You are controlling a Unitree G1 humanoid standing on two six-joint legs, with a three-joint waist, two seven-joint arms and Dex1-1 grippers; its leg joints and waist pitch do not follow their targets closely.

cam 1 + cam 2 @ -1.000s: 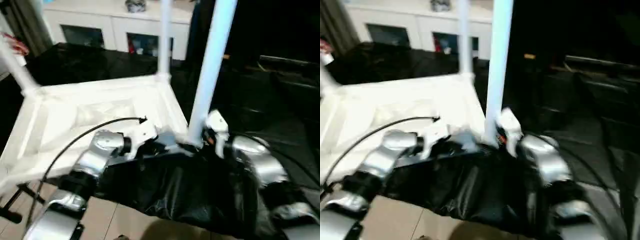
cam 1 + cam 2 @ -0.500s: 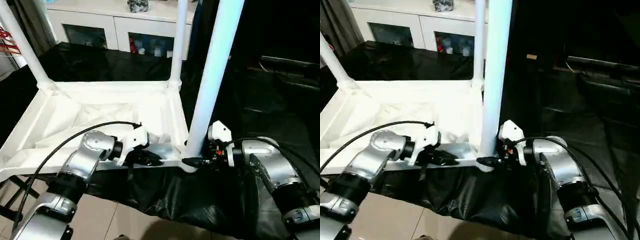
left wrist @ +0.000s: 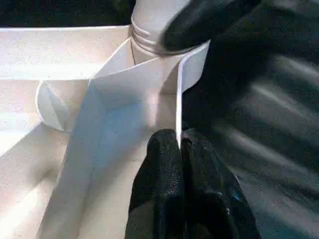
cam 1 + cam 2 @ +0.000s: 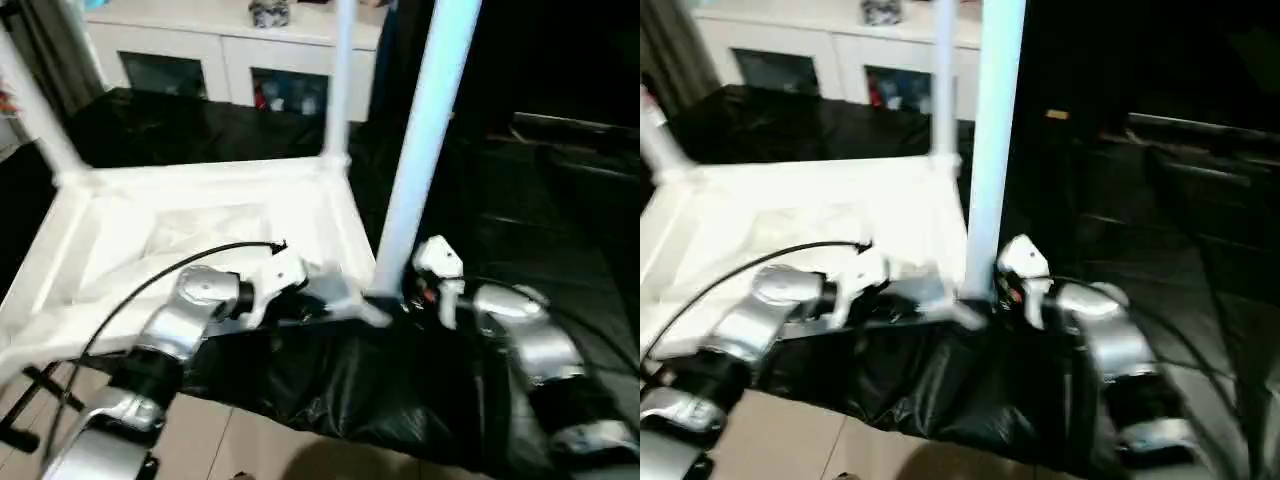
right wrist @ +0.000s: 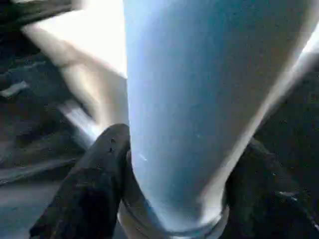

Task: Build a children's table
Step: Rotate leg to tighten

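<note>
**Near corner leg: grip low at the socket, rim pinched alongside**

Nearest, lower centre of the left eye frame: right gripper point(image 4: 392, 297) at the base of the near leg point(image 4: 425, 140). In the right wrist view its fingers point(image 5: 87, 186) stand either side of that leg, part open and touching the tube just above the threaded collar; clamped or merely resting, cannot tell.

Just left of it, left gripper point(image 3: 180, 164) closed flat on the thin edge rim of the tabletop point(image 4: 190, 235), beside the corner socket.

Tabletop lies underside up on a black cloth point(image 4: 380, 390), mid-left of frame. Two more legs stand at its far corners, upper left and upper centre.

Judgement: hollow plastic, light, fairly stiff, smooth and likely slippery. Long legs lever hard on sockets, so hold low near the collar. Rim looks thin, may flex.
</note>
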